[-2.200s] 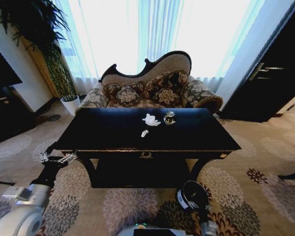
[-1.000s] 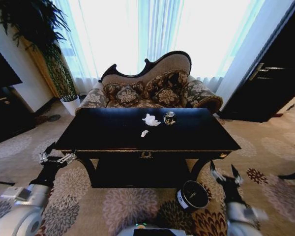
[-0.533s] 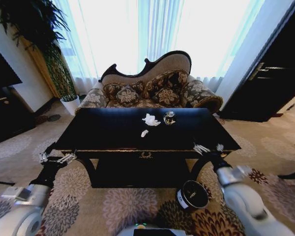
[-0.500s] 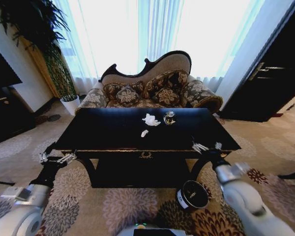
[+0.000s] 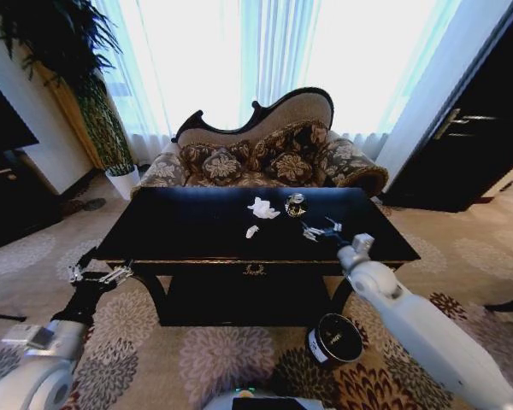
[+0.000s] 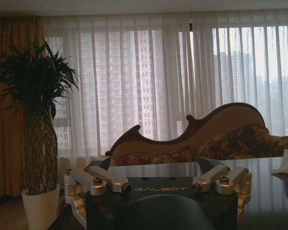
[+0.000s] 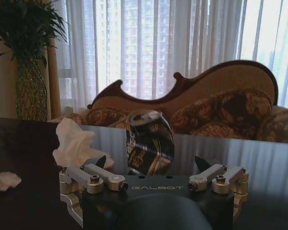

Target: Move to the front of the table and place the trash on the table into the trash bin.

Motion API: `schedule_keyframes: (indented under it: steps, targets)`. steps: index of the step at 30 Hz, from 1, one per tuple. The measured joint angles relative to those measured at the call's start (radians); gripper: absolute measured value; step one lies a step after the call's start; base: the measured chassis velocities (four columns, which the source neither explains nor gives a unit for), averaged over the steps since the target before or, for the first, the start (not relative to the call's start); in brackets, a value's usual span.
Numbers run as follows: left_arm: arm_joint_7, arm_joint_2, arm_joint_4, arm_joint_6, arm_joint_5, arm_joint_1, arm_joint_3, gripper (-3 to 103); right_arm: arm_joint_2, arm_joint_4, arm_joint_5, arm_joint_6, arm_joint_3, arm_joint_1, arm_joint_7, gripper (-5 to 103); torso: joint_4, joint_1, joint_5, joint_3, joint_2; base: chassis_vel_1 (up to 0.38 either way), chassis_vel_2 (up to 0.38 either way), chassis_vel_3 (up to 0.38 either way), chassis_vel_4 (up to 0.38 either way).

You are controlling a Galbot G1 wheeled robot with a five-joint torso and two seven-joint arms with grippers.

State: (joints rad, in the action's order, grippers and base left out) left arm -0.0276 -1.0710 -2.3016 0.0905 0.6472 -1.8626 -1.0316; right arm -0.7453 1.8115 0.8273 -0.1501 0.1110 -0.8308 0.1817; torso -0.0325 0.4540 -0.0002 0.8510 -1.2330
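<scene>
Presently we record the right gripper (image 5: 322, 229) extended over the black counter (image 5: 197, 235), with the arm reaching in from the robot's right. Its jaws are released, spread wide, and hold nothing. In the right wrist view the same gripper (image 7: 151, 165) is low above the glossy top, and the crushed dark-and-silver can (image 7: 149, 142) stands just beyond it, between the two open fingers but not touched by them.

We note three pieces of trash on the counter. The can (image 5: 295, 205) sits toward the far edge, near the sofa (image 5: 265, 154). A larger white paper wad (image 5: 262, 207) lies just beside it on the robot's left; in the right wrist view this wad (image 7: 77, 143) sits close to the can, apart from it. A smaller white wad (image 5: 251, 231) lies nearer the front of the counter, apart from the other two; the right wrist view shows it (image 7: 4, 181) flat on the surface.

The trash bin (image 5: 335, 339) stands on the patterned carpet (image 5: 214, 359) in front of the counter, toward the robot's right, below the right arm.

The left gripper (image 5: 100, 275) hangs low at the counter's left front corner, off the surface. Its jaws (image 6: 158, 181) are released and empty.
</scene>
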Motion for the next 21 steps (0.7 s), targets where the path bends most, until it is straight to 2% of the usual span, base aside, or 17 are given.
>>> schedule_keyframes:
  steps: [5, 21]
  targets:
    - [0.0, 0.0, 0.0, 0.0, 0.0, 0.0, 0.0, 100, -0.016, -0.071, -0.011, -0.001, -0.089, 0.13, -0.002, 100, 0.0001, 0.0, -0.0003, 0.0, 0.0, 0.0, 0.0, 0.0, 0.0]
    - [0.0, 0.0, 0.0, 0.0, 0.0, 0.0, 0.0, 100, -0.096, -0.242, -0.044, 0.016, -0.252, 0.297, -0.004, 100, 0.0001, 0.0, -0.0001, 0.0, 0.0, 0.0, 0.0, 0.0, 0.0]
